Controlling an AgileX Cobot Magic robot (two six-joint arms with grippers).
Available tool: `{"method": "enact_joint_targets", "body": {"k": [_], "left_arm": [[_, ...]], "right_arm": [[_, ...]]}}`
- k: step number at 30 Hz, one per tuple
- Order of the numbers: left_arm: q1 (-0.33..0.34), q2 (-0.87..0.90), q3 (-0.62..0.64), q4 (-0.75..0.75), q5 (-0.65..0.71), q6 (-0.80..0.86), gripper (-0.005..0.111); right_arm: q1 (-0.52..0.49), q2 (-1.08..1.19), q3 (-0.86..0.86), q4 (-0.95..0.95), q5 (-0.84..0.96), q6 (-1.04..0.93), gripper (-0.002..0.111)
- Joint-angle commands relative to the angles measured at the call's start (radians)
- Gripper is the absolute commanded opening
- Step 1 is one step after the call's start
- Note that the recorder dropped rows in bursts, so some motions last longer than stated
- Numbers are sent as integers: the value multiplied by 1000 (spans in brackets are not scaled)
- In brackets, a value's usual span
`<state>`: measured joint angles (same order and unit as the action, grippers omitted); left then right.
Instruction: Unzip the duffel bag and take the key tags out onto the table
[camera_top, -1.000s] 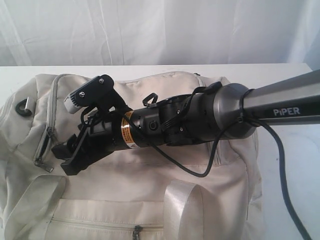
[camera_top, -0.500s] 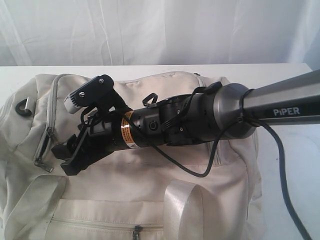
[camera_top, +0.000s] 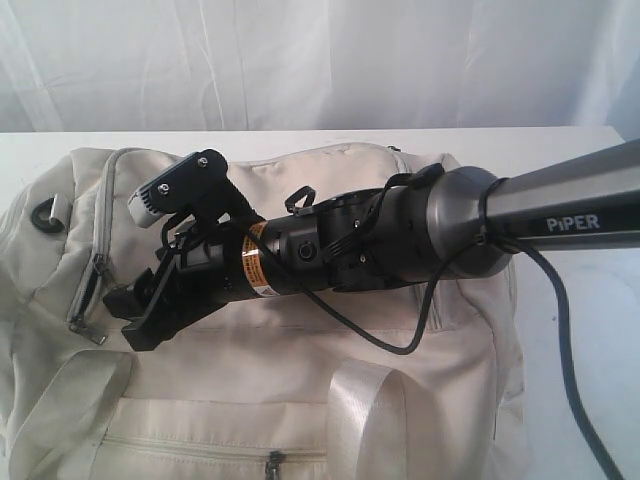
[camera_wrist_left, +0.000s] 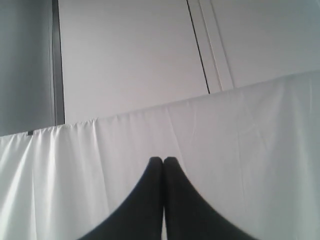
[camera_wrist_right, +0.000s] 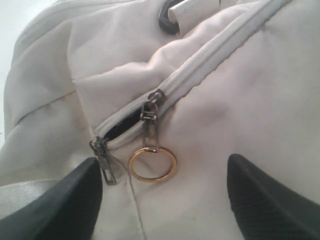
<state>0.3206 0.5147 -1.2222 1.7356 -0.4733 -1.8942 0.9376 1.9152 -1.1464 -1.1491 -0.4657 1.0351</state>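
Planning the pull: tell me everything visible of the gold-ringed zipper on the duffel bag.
Pale grey zipper sewn into the cream duffel bag, open only a short gap, dark inside. Its dark metal slider carries a tab and gold ring lying on the fabric; a second slider sits at the gap's other end. The open right gripper flanks the ring, not holding it.

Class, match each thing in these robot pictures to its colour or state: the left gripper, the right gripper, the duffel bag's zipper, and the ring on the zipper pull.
Column one:
1. left gripper
2. right gripper
3. zipper of the duffel bag
4. ring on the zipper pull

Column two:
A. gold-coloured
B. open wide, by the zipper pull
C. shut, holding nothing
D. parted a little at one end

Pairs: 1-C, 2-B, 3-D, 4-A
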Motion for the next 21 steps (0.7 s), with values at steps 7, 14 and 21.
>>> {"method": "enact_joint_targets", "body": {"k": [7,14,21], "left_arm": [[-14,-107,230,9,-73,-37,0],[-14,-119,450,9,-136,-219,0],[-14,-117,694,-39,-186,-219,0]], "right_arm": [[1,-2,-4,-9,1,2,66],[1,-2,-4,-15,1,2,66],[1,-2,-4,-14,-1,9,66]]}}
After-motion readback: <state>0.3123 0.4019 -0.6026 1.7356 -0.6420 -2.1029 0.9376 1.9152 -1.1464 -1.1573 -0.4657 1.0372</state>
